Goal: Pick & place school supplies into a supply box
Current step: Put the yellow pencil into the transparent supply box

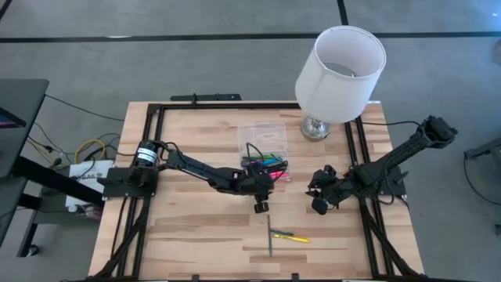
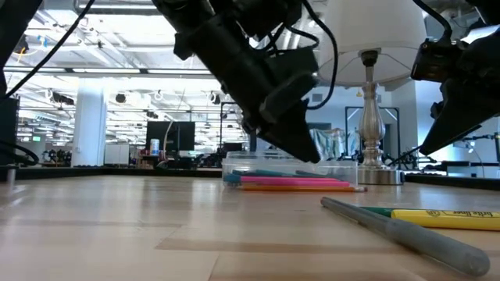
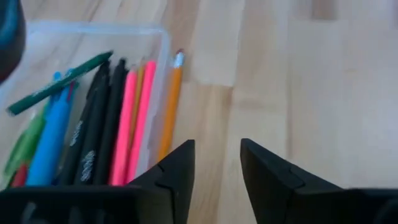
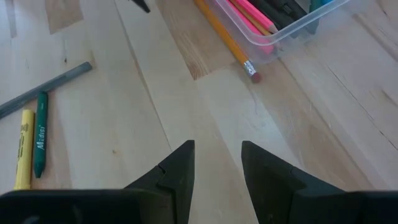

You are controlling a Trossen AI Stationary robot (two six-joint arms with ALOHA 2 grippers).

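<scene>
table [image 1: 196,235]: light wood, work area w/ both arms over it; a white lamp [image 1: 339,66] stands at the far side, not part of the job.
supply box [image 1: 262,141]: clear shallow case near table centre, already holding most items – in left wrist view green, blue, black and pink pens lie inside side by side.
left gripper [image 3: 217,163]: just beside the box edge, above bare wood; jaws apart w/ nothing between them.
right gripper [image 4: 217,163]: waits to the right of the box, jaws released, empty.
orange pencil [image 4: 225,38]: lies on the table along the box wall, outside it; still to place.
grey pencil [image 1: 270,236]: on the near part of table, well apart from the box.
yellow crayon [image 1: 297,238]: next to the grey one, w/ a green crayon [image 4: 40,132] touching it.
progress: I judge mostly done; approx. four pieces left outside.
</scene>
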